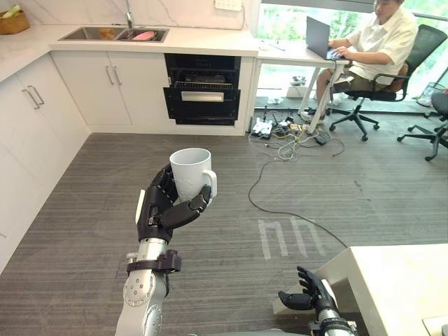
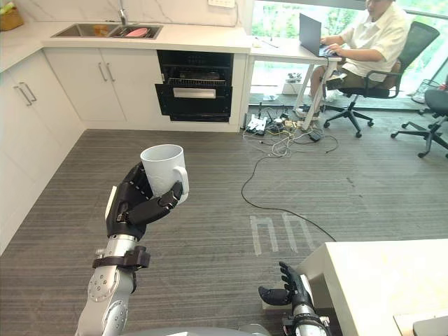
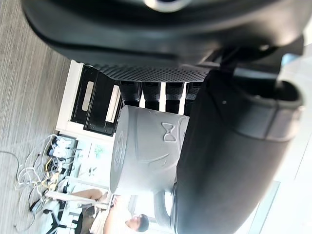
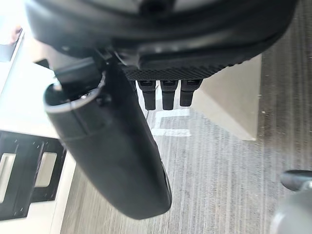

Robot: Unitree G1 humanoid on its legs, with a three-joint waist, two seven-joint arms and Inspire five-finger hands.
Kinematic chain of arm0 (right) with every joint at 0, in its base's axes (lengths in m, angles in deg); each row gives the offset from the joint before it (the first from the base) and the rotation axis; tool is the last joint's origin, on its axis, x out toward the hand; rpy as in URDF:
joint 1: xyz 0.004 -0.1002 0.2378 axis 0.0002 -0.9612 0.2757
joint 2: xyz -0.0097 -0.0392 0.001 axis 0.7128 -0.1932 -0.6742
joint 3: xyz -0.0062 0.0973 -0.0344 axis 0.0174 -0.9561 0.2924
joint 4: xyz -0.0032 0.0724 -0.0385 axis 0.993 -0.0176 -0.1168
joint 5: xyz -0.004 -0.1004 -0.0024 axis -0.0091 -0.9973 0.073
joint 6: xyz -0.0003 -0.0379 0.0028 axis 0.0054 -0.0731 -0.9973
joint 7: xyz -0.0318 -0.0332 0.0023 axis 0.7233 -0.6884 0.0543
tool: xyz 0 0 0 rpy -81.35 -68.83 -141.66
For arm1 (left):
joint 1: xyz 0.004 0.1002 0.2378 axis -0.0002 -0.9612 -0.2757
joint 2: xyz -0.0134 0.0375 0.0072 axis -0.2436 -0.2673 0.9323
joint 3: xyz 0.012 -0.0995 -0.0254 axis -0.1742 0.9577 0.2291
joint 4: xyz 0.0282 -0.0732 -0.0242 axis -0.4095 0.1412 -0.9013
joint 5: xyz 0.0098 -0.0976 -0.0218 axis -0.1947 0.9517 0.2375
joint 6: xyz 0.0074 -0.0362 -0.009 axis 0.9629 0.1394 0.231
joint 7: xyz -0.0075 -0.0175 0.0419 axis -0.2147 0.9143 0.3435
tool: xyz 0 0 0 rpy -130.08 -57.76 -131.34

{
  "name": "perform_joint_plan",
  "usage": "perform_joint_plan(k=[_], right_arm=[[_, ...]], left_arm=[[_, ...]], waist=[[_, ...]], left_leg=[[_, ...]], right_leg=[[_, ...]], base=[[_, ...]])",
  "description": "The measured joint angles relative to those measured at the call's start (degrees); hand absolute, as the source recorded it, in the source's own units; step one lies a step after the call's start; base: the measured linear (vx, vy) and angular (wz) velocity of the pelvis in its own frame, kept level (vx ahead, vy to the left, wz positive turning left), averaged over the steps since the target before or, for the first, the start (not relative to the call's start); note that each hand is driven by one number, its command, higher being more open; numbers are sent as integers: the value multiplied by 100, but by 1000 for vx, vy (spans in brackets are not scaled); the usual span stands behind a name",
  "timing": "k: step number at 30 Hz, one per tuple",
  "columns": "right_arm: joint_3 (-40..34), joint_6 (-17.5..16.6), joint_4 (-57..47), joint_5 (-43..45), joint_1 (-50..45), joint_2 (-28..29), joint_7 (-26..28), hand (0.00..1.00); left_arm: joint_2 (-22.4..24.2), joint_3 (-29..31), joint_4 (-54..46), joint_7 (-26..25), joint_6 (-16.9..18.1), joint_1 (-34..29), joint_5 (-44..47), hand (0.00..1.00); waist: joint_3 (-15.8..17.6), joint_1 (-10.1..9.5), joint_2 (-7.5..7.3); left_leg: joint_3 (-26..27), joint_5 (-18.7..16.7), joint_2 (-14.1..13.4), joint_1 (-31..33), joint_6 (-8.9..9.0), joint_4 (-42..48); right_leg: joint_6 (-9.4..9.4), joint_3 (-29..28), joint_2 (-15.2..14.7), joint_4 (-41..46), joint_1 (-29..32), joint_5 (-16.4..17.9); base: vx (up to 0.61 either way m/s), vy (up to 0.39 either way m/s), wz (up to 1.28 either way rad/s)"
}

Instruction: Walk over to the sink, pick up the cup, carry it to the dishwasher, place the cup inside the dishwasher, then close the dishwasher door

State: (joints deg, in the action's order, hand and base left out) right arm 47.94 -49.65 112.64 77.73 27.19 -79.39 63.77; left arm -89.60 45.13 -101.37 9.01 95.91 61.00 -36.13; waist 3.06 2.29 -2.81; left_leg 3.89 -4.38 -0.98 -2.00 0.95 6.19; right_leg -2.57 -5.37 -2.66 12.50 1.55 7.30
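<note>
Left eye view gives me one cup point(image 1: 190, 171), one dishwasher point(image 1: 201, 91), one sink point(image 1: 115, 33) and one person point(image 1: 374, 42). My left hand point(image 1: 157, 210) is wrapped round the upright cup, well short of the dishwasher. Left wrist view adds a raised bow on the cup's wall. My right hand point(image 1: 308, 294) hangs slack, even farther from the dishwasher.
</note>
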Motion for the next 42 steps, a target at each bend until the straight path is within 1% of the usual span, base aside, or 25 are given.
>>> perform_joint_plan(k=[8, 9, 12, 15, 17, 18, 19, 20, 22, 23, 24, 25, 26, 28, 31, 32, 33, 34, 35, 36, 37, 38, 39, 41, 42], right_arm=[[-54, 43, 388, 1260, -187, 281, 14, 90], [-59, 83, 452, 1437, -89, 281, 13, 90], [-163, 80, 473, 1531, 239, 258, 7, 90], [-209, 36, 474, 1550, 474, 196, -7, 90], [-221, -24, 473, 1660, 749, 104, -33, 90], [-218, -27, 474, 1660, 788, 78, -34, 90], [-214, -27, 460, 1657, 851, 62, -48, 90], [-205, -27, 429, 1653, 895, 55, -51, 90], [-208, -25, 371, 1632, 916, 45, -57, 90], [-205, -20, 321, 1617, 922, 25, -76, 90], [-198, 11, 289, 1581, 964, 21, -105, 90], [-181, 52, 231, 1504, 1017, 12, -122, 90], [-105, 72, 102, 1388, 1038, 21, -120, 90], [-42, 89, -115, 1325, 1006, 22, -121, 90], [-53, 78, -520, 1226, 1015, -87, -139, 90], [-49, 78, -964, 1042, 1001, -319, -175, 90], [6, 78, -1026, 962, 998, -320, -170, 90], [40, 77, -1211, 932, 942, -329, -157, 90], [60, 66, -1360, 927, 937, -348, -142, 90], [54, -15, -1533, 919, 884, -334, -130, 90], [70, 8, -1793, 905, 783, -284, -174, 90], [55, 6, -1841, 885, 754, -352, -243, 90], [64, 27, -1793, 847, 710, -371, -297, 90], [43, 33, -1751, 822, 743, -403, -374, 90], [13, 27, -1642, 794, 882, -441, -356, 90]], left_arm=[[125, -564, 846, 23, -218, 120, 137, 30], [129, -623, 912, 44, -274, 122, 142, 30], [102, -565, 1000, 33, -324, 142, 211, 30], [99, -429, 1000, -10, -324, 175, 275, 30], [69, -279, 1001, -61, -318, 245, 331, 30], [62, -280, 1001, -78, -318, 247, 335, 30], [27, -289, 1003, -88, -319, 239, 361, 30], [-39, -304, 999, -88, -318, 240, 380, 30], [-134, -329, 982, -83, -319, 268, 379, 30], [-162, -390, 918, -60, -320, 275, 376, 30], [-166, -416, 863, -43, -319, 278, 376, 30], [-169, -418, 853, -29, -321, 295, 375, 30], [-255, -417, 833, -6, -327, 337, 353, 30], [-333, -409, 810, -6, -327, 388, 320, 30], [-333, -371, 777, -12, -320, 574, 318, 30], [-131, -392, 557, -45, -214, 737, 318, 30], [-62, -394, 559, -59, -214, 735, 318, 30], [52, -400, 545, -67, -209, 728, 318, 30], [112, -381, 519, -68, -192, 732, 318, 30], [160, -343, 460, -78, -169, 732, 317, 30], [146, -351, 297, -51, -148, 724, 310, 30], [242, -335, 133, -12, -142, 539, 318, 30], [229, -342, 120, 4, -162, 436, 325, 30], [200, -301, 51, -3, -138, 436, 330, 30], [201, -210, -16, -2, -110, 458, 330, 30]], waist=[[-92, 85, 20], [-90, 89, 22], [-74, 29, 36], [2, 8, 92], [154, -152, 181], [167, -159, 198], [177, -227, 195], [198, -233, 164], [248, -170, 103], [281, -115, 75], [309, -130, 68], [368, -108, 28], [431, 7, 76], [446, 63, 34], [461, 160, 59], [415, 299, 311], [412, 295, 368], [438, 300, 351], [445, 296, 351], [410, 267, 496], [604, 272, 420], [807, 266, 680], [845, 104, 744], [819, -53, 735], [836, -127, 702]], left_leg=[[5, 39, -59, -162, 137, -348], [82, 73, -81, -89, 157, -335], [-314, 156, 64, 318, 93, 35], [-222, 78, 98, 653, 145, 326], [932, -91, -389, 816, 102, 649], [1006, -58, -401, 838, 78, 682], [997, -74, -307, 840, 28, 694], [997, -124, -181, 864, -49, 734], [1012, -261, -22, 895, -205, 986], [1060, -535, 17, 992, -290, 1307], [1081, -700, 119, 967, -355, 1417], [1092, -769, 174, 935, -424, 1444], [985, -806, 178, 788, -484, 1383], [864, -839, 161, 600, -493, 1202], [659, -872, 183, 355, -471, 883], [122, -1477, -46, -73, -12, 1337], [119, -1412, -186, 23, 140, 1792], [123, -1148, -195, -24, 168, 2026], [165, -1126, -194, -80, 146, 2127], [155, -1252, -379, -22, 161, 2689], [396, -1053, -499, 208, 118, 3738], [578, -300, -1181, 647, 33, 5352], [715, -529, -1432, 1159, -10, 6076], [924, -1041, -1311, 1819, -75, 5434], [873, -1204, -980, 2184, 3, 4279]], right_leg=[[14, 261, -31, -96, -154, 5], [13, 395, -76, -101, -153, 12], [-35, 904, -252, -94, -157, 74], [-41, 1275, -364, -98, -184, 86], [-89, 1641, -436, -93, -283, 129], [-122, 1698, -470, -67, -289, 165], [-125, 1719, -570, 36, -277, 294], [-238, 1732, -701, 192, -235, 442], [-340, 1803, -937, 474, -168, 642], [-399, 1836, -1137, 886, -101, 840], [-408, 1735, -1277, 1417, 35, 930], [-282, 1580, -1385, 2052, 336, 858], [48, 1243, -1305, 2972, 853, 666], [-12, 1117, -976, 2982, 1102, 895], [-44, 1005, -416, 2291, 1501, 900], [327, 872, 243, 1448, 1707, -43], [339, 991, 276, 1507, 1551, -52], [484, 1030, 263, 2235, 1724, -10], [796, 1077, 293, 2916, 2092, -71], [586, 987, 487, 2117, 1952, 170], [581, 1084, 471, 1690, 1589, 77], [777, 1001, 836, 1544, 1008, 423], [784, 937, 926, 1326, 573, 530], [802, 856, 855, 943, 260, 558], [822, 752, 751, 744, 57, 571]], base=[[9, -31, 8], [12, -32, 50], [6, -14, 87], [-85, 21, 89], [-107, 16, 79], [-51, 44, 51], [-37, 97, 31], [-36, 163, 27], [33, 171, 31], [100, 159, 18], [110, 153, 7], [171, 180, 6], [170, 153, 21], [202, 93, 26], [590, -6, 62], [1249, -146, 119], [1414, -217, 117], [620, -195, 16], [539, -200, 5], [381, -178, 16], [333, -181, 24], [436, -134, 11], [439, -103, -10], [387, -32, -21], [512, 17, -30]])
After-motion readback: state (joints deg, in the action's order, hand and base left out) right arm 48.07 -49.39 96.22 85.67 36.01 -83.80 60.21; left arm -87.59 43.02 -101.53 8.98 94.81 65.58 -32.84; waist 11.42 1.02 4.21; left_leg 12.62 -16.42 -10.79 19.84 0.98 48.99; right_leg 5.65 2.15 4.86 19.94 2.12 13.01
